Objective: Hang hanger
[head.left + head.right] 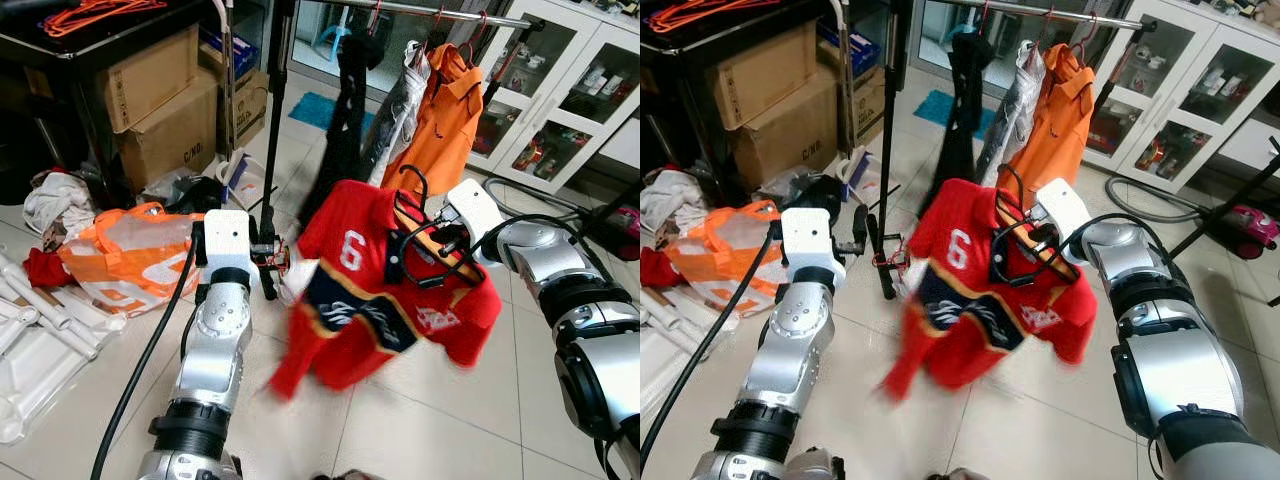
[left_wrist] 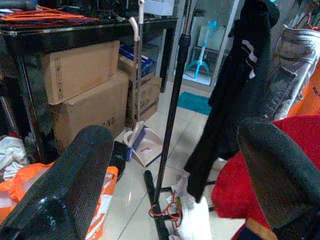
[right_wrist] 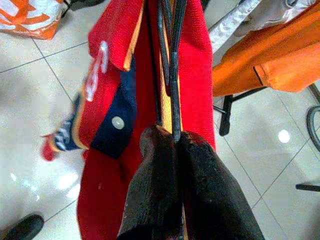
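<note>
Red shirt: we are carrying it on a black hanger, in the air below the rail.
Right claw: we are gripping the hanger, fingers clenched.
Left claw: we are holding it released, near the rack pole.

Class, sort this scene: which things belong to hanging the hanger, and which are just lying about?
Job in hand:
- black hanger, clamped by right end effector
- red shirt on it
- clothes rail

Lying about:
- cardboard boxes
- orange bag
- orange shirt, already hung
- left end effector, open, idle
</note>
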You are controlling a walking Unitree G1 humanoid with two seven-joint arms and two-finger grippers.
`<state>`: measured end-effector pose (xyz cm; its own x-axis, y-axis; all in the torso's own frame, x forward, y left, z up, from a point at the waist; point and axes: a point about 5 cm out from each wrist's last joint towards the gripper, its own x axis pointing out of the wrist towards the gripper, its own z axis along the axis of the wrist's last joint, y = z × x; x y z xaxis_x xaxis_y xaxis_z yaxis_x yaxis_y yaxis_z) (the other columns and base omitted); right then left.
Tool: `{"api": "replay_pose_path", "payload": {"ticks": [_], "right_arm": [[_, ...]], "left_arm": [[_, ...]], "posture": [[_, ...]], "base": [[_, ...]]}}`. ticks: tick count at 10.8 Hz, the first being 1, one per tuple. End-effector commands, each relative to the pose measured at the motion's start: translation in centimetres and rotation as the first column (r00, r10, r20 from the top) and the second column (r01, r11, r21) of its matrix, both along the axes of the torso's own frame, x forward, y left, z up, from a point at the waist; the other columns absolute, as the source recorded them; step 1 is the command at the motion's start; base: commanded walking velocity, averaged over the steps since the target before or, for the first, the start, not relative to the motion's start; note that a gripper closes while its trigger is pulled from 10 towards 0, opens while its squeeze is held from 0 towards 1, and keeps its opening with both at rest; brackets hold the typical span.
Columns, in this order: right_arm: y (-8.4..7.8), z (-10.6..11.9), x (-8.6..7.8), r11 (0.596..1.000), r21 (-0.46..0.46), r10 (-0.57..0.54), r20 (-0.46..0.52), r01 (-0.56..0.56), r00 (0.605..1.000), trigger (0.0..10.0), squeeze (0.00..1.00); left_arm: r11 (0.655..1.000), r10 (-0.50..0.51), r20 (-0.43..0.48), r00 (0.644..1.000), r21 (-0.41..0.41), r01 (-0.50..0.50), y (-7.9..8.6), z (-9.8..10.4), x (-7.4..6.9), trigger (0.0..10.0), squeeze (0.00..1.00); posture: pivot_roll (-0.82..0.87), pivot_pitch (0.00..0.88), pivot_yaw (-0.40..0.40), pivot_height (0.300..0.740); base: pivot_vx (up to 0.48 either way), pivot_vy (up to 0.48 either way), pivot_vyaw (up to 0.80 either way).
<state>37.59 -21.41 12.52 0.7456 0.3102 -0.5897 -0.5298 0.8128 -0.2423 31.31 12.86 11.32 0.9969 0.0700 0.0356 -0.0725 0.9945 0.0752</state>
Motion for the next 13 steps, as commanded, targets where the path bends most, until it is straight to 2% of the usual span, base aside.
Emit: {"api": "replay_pose_path", "payload": {"ticks": [1, 4, 5, 6, 8, 9, 11, 12, 13], "right_arm": [[-1.1, 0.9, 0.2, 1.0, -0.003, -0.028, 0.027, 0.028, 0.999, 0.0, 0.0], [-1.0, 0.9, 0.2, 0.999, 0.011, -0.038, 0.041, 0.037, 0.998, 0.0, 0.0], [-0.8, 1.1, 0.4, 0.996, 0.057, -0.079, 0.08, 0.075, 0.994, 0.0, 0.0], [-0.8, 1.4, 0.7, 0.971, 0.176, -0.186, 0.128, 0.162, 0.974, 0.0, 0.0], [-0.1, -0.1, 0.3, 0.905, 0.338, -0.312, 0.112, 0.259, 0.943, 0.0, 0.0], [0.2, -0.8, 0.0, 0.892, 0.359, -0.33, 0.104, 0.274, 0.938, 0.0, 0.0], [-0.1, -0.4, 0.2, 0.849, 0.42, -0.401, 0.12, 0.319, 0.908, 0.0, 0.0], [-0.1, -0.3, 0.3, 0.851, 0.418, -0.4, 0.12, 0.319, 0.909, 0.0, 0.0], [-0.1, -0.3, 0.3, 0.87, 0.389, -0.374, 0.119, 0.303, 0.92, 0.0, 0.0]], "left_arm": [[1.0, -0.023, 0.018, 1.0, 0.006, 0.023, -0.8, 0.3, -0.1, 10.0, 0.0], [0.999, -0.037, 0.018, 0.999, 0.023, 0.036, -1.1, 0.4, -0.1, 10.0, 0.0], [0.998, -0.048, 0.016, 0.999, 0.04, 0.047, -1.1, 0.4, -0.1, 10.0, 0.0], [0.996, -0.056, 0.005, 0.998, 0.07, 0.056, -1.1, 0.3, -0.1, 10.0, 0.0], [0.991, -0.066, -0.005, 0.998, 0.118, 0.066, -0.6, 0.4, -0.2, 10.0, 0.0], [0.989, -0.071, -0.001, 0.997, 0.131, 0.071, -0.2, 0.7, -0.3, 10.0, 0.0], [0.987, -0.071, -0.001, 0.997, 0.142, 0.07, 0.0, 1.1, -0.1, 10.0, 0.0], [0.989, -0.068, 0.006, 0.998, 0.13, 0.066, -0.2, 1.3, 0.0, 10.0, 0.0], [0.99, -0.067, 0.0, 0.998, 0.123, 0.067, -0.4, 1.2, -0.1, 10.0, 0.0]], "posture": [[0.04, 0.074, -0.211, 0.74], [0.04, 0.072, -0.209, 0.74], [0.05, 0.075, -0.204, 0.74], [0.06, 0.077, -0.198, 0.74], [0.07, 0.083, -0.162, 0.74], [0.07, 0.086, -0.147, 0.74], [0.08, 0.086, -0.129, 0.74], [0.08, 0.086, -0.126, 0.74], [0.08, 0.087, -0.129, 0.74]], "base": [[0.42, 0.0, 0.0], [0.421, 0.0, 0.0], [0.401, -0.255, 0.0], [0.394, -0.27, 0.0], [0.0, 0.0, 0.0], [0.0, 0.0, 0.0], [0.0, -0.21, 0.0], [0.0, -0.428, 0.0], [0.24, -0.412, 0.0]]}}
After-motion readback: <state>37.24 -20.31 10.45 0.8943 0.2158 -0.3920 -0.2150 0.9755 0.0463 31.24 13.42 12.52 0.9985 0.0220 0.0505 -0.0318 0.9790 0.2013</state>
